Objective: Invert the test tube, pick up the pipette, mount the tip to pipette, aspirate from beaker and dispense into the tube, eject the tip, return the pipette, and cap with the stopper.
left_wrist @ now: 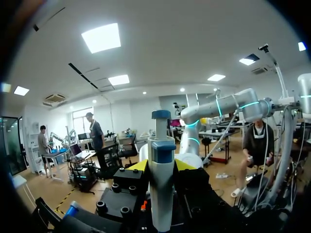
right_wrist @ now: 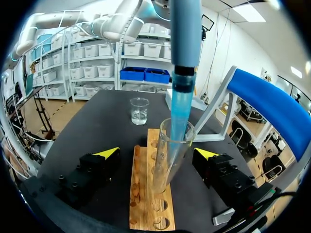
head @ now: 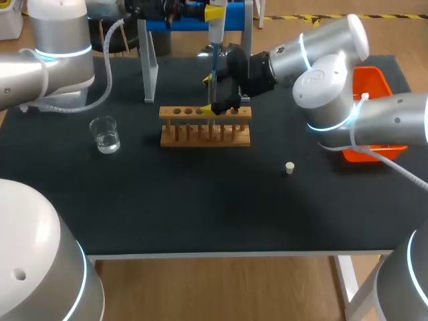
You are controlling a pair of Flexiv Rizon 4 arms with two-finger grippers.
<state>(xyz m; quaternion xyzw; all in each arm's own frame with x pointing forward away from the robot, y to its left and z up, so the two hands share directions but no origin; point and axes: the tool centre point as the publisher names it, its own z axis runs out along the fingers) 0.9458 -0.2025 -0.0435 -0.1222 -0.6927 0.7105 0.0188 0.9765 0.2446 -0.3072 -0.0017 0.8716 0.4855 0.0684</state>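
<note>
Table: a black table (head: 200,214) fills the middle of the head view, and both arms meet over its far centre.
Right arm: the right arm (head: 374,120) comes in from the right edge and crosses to the rack at upper centre.
Left arm: the left arm (head: 40,60) enters at upper left and reaches along the top edge.
Pipette stand: a stand (head: 150,73) with a blue top bar rises behind the rack, top centre.
Orange bin: the bin (head: 371,83) sits at the right edge behind the right arm, and its contents cannot be made out.
Rack: a wooden test tube rack (head: 205,136) stands just above the frame's centre.
Left gripper: the left gripper (left_wrist: 161,166) is clenched on the pipette (left_wrist: 160,194), with a yellow tip pressed to each side of its body.
Right gripper: the right gripper (right_wrist: 156,153) is released, its fingers spread wide to either side of the tube and touching nothing.
Test tube: the test tube (right_wrist: 167,160) leans in a rack hole midway between those open fingers, mouth up. Any liquid inside is hard to see.
Pipette tip: the translucent blue tip (right_wrist: 181,109) hangs from the pipette, its lower end inside the tube's mouth.
Beaker: the glass beaker (head: 105,134), left of the rack, holds a shallow layer of clear liquid.
Stopper: the small pale stopper (head: 289,168) lies alone, right of centre, well apart from both grippers.
</note>
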